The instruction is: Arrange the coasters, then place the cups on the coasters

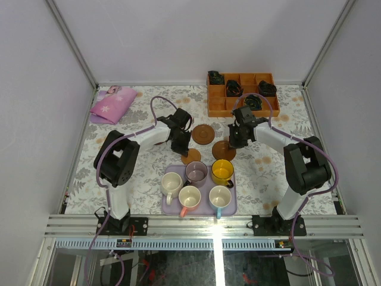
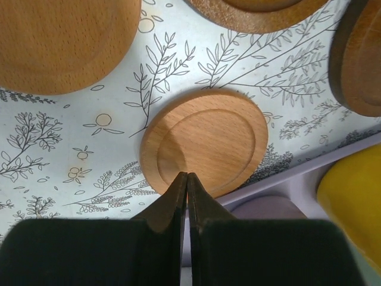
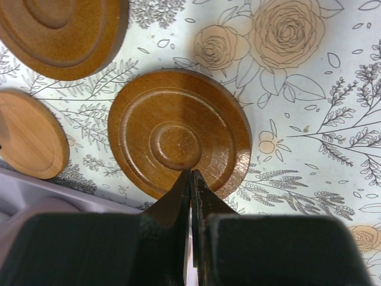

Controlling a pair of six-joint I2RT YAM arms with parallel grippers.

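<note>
Several brown coasters lie on the floral cloth behind a lilac tray (image 1: pixel 168 210). My left gripper (image 1: pixel 181 146) (image 2: pixel 187 176) is shut and empty, its tips over the near edge of a light tan coaster (image 2: pixel 203 140) (image 1: pixel 191 156). My right gripper (image 1: pixel 233 143) (image 3: pixel 191 173) is also shut and empty, its tips over a dark ringed coaster (image 3: pixel 178 131) (image 1: pixel 224 150). A third, dark coaster (image 1: pixel 202 133) lies between the arms. Another tan coaster (image 2: pixel 59 42) shows in the left wrist view. The tray holds the cups: cream (image 1: pixel 171 182), mauve (image 1: pixel 196 172), yellow (image 1: pixel 222 171), pink-handled (image 1: pixel 189 196) and blue-handled (image 1: pixel 219 196).
An orange-brown compartment box (image 1: pixel 241 93) with black cable bundles stands at the back right, just behind the right arm. A pink patterned pouch (image 1: pixel 113 104) lies at the back left. White walls enclose the table on three sides.
</note>
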